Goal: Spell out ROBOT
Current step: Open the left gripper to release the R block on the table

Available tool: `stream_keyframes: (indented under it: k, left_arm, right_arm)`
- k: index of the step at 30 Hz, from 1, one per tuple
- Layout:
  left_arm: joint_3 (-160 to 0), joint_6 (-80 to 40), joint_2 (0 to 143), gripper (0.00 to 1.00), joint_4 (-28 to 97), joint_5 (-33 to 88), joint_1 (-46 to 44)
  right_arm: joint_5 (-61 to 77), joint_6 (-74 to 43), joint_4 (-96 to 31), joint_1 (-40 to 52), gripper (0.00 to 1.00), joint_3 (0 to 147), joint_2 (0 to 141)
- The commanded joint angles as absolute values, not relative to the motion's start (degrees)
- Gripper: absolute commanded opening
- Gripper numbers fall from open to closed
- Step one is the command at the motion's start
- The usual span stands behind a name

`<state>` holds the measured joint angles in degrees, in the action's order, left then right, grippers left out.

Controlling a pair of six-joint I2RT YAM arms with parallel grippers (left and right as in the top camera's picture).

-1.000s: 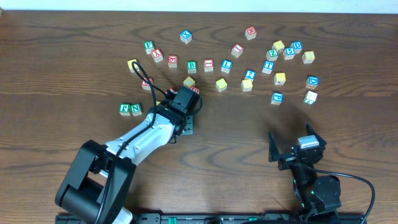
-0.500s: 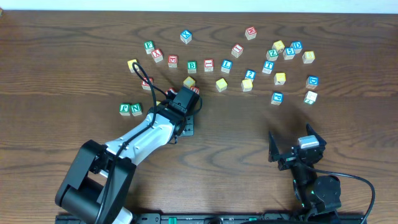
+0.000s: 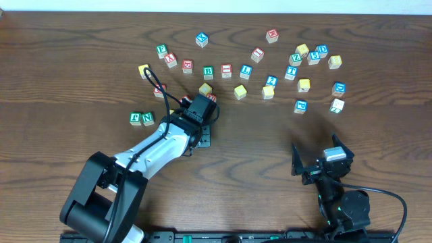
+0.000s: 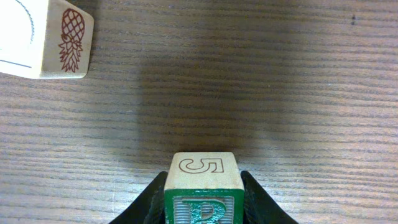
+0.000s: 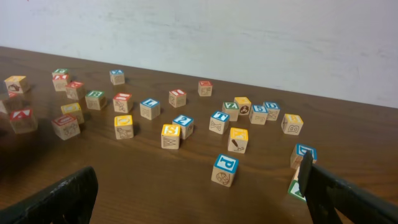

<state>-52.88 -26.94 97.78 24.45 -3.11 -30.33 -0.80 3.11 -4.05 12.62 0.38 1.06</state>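
Observation:
My left gripper (image 3: 202, 108) is shut on the green-faced R cube (image 4: 202, 177), which has a 5 on its far face, and holds it just over the wood. From overhead the gripper hides this cube. The green-faced B cube (image 3: 208, 71) stands in the row behind it. Yellow-faced cubes (image 3: 240, 91) (image 3: 268, 91) stand to the right of my left gripper. Several blue-faced cubes lie around, such as one (image 3: 291, 70) at the right; their letters are too small to tell the T. My right gripper (image 3: 318, 156) is open and empty at the front right; in its wrist view (image 5: 196, 199) nothing lies between its fingers.
A pale cube with a pineapple picture (image 4: 46, 37) stands just ahead and left of the held cube. The green F (image 3: 136, 117) and N (image 3: 148, 119) cubes sit left of my left arm. Red-lettered cubes (image 3: 187, 66) and others scatter across the back. A blue P cube (image 5: 225, 165) is nearest my right gripper.

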Motion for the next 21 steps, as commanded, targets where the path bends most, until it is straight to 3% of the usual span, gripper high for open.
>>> stream_keyframes:
  k: [1, 6, 12, 17, 21]
  left_arm:
    - [-52.7, -26.2, 98.5, 0.36, 24.8, -3.0, -30.3]
    - [-52.7, -26.2, 98.5, 0.49, 24.7, -3.0, -30.3]
    - [-56.0, -23.6, 96.3, 0.5, 26.7, -3.1, -30.3]
    - [-63.6, -13.2, 88.9, 0.67, 33.4, -3.1, -30.2]
    - [-70.0, -6.2, 84.9, 0.7, 39.9, -3.8, -28.4]
  right_arm:
    - [-0.5, 2.2, -4.3, 13.0, 0.99, 0.3, 0.8]
    - [-0.5, 2.2, -4.3, 13.0, 0.99, 0.3, 0.8]
    - [-0.5, 2.2, -4.3, 13.0, 0.99, 0.3, 0.8]
    - [-0.5, 2.2, -4.3, 13.0, 0.99, 0.3, 0.8]
    - [-0.5, 2.2, -4.3, 13.0, 0.99, 0.3, 0.8]
